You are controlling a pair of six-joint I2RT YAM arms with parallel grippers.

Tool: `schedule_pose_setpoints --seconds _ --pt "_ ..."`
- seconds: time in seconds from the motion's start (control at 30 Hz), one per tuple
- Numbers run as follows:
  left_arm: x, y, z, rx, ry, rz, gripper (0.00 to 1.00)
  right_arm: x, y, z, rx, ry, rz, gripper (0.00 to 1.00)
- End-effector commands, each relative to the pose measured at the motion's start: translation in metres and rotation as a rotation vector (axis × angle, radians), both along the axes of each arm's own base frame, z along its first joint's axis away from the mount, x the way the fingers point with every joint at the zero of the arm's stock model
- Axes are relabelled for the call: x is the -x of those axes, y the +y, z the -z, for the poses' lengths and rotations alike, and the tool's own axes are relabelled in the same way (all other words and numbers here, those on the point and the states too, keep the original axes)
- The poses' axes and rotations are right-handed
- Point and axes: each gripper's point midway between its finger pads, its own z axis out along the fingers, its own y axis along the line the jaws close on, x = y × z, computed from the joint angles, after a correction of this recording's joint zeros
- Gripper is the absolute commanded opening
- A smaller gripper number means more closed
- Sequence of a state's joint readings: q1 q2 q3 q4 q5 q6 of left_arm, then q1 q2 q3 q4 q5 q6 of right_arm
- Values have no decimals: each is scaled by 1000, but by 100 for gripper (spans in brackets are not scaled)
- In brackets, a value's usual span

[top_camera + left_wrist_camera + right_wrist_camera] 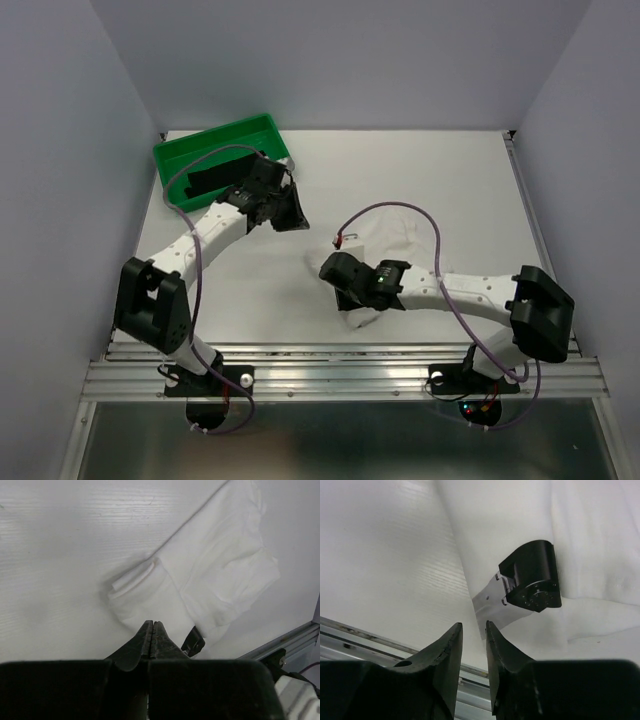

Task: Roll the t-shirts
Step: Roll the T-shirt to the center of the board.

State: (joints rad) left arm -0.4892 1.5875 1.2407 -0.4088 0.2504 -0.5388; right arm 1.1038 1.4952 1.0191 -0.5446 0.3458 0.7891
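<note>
The white t-shirt (388, 236) lies partly folded in the middle of the table, and in the left wrist view (215, 575) a narrow folded edge shows at its near left. The black t-shirt (213, 181) sits in the green tray (180, 152) at the back left. My left gripper (289, 211) hangs just in front of the tray, shut and empty (152, 623), short of the white shirt. My right gripper (348, 292) is at the shirt's near edge. Its jaws stand a little apart with nothing between them (472, 626), over the edge of the white shirt (590, 540).
The metal rail (340, 372) runs along the table's near edge, close under my right gripper (350, 635). A black part on a silver bracket (532, 575) shows against the shirt beyond my right fingertips. Grey walls close in the left, back and right sides.
</note>
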Motion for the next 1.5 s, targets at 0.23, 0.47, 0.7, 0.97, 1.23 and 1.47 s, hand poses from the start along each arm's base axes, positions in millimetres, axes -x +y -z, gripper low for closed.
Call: schedule_pose_setpoints --seconds 0.23,0.47,0.7,0.97,1.23,1.47 --pt "16 75 -16 20 -29 -169 3 18 -10 12 359 -149 -123 59" --pt "26 75 1 37 8 -170 4 18 -11 45 430 -157 -148 59" --pt "45 79 23 39 58 -190 26 18 -14 67 465 -149 -151 20" --pt "70 52 39 147 72 -131 90 28 34 30 194 -143 -251 1" --pt "78 26 60 156 96 -85 95 41 52 23 89 -89 -292 1" --pt "86 31 82 135 125 -96 95 46 55 18 6 -57 -282 1"
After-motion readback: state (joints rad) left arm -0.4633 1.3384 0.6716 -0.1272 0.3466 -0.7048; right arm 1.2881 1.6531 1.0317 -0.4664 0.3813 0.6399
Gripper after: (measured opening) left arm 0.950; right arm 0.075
